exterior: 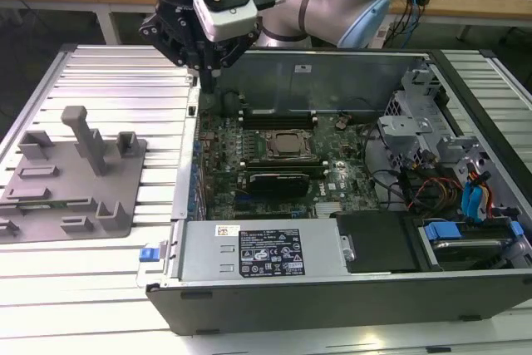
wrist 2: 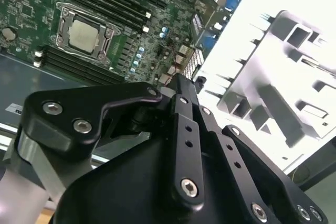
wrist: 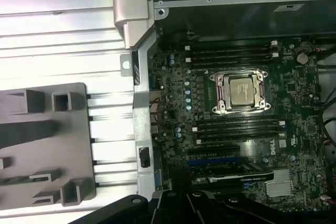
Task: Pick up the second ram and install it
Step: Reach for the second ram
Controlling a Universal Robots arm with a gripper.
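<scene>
My gripper (exterior: pixel 208 82) hangs over the back corner of the open computer case (exterior: pixel 332 288), on the exterior view's left. Its fingers point down and look shut, with nothing between them. A thin greenish stick, the second ram (exterior: pixel 51 203), lies in a slot of the grey pegged tray (exterior: pixel 116 180), well to the left of the gripper. Inside the case is the motherboard, with the silver processor (exterior: pixel 287 145) (wrist: pixel 241 90) (wrist 2: pixel 84 34) between black memory slots (wrist: pixel 231 53). The second wrist view has the gripper's black linkage (wrist 2: pixel 181 129) in front of the tray (wrist 2: pixel 294 77).
The case and the tray (wrist: pixel 47 129) rest on a ribbed aluminium table (exterior: pixel 125 72). The case's metal wall (wrist: pixel 142 103) rises between the tray and the motherboard. A power supply (exterior: pixel 266 251), drive cages and cables (exterior: pixel 440 180) occupy the case's near side and the exterior view's right.
</scene>
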